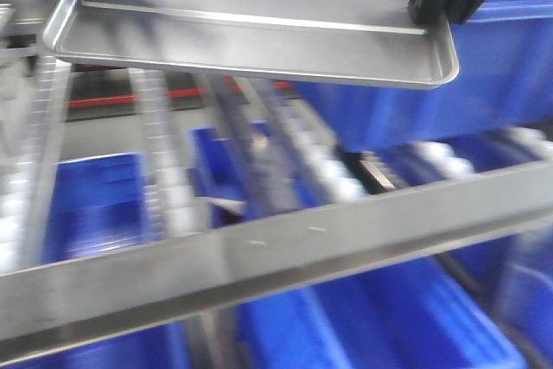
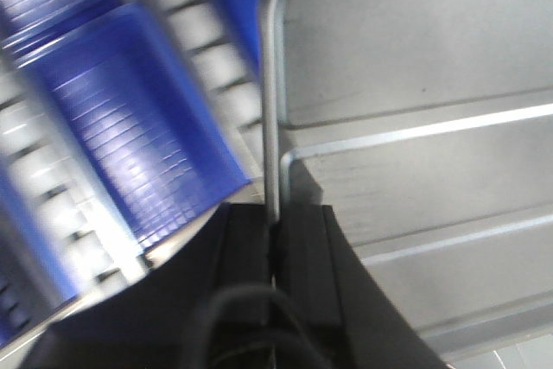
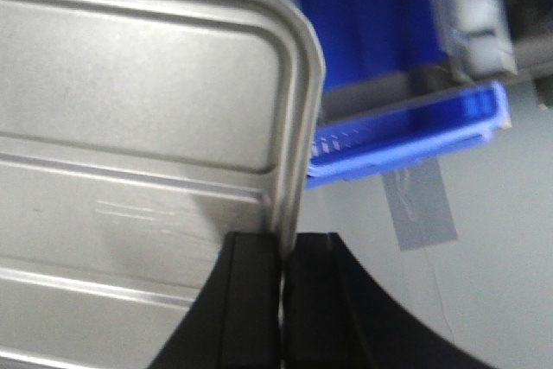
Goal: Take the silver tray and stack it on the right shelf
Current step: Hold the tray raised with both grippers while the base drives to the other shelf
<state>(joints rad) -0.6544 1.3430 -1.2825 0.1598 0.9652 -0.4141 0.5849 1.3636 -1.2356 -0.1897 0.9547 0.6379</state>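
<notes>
Tray [image 1: 259, 41], silver, ribbed: left rim pinched by left gripper [image 2: 275, 222], right rim by right gripper [image 3: 283, 244], held level in the air beyond the front edge of the shelf [image 1: 285, 252], above its rollers [image 1: 168, 187] and blue bins [image 1: 95, 200]; grab done, setting-down outstanding.
</notes>
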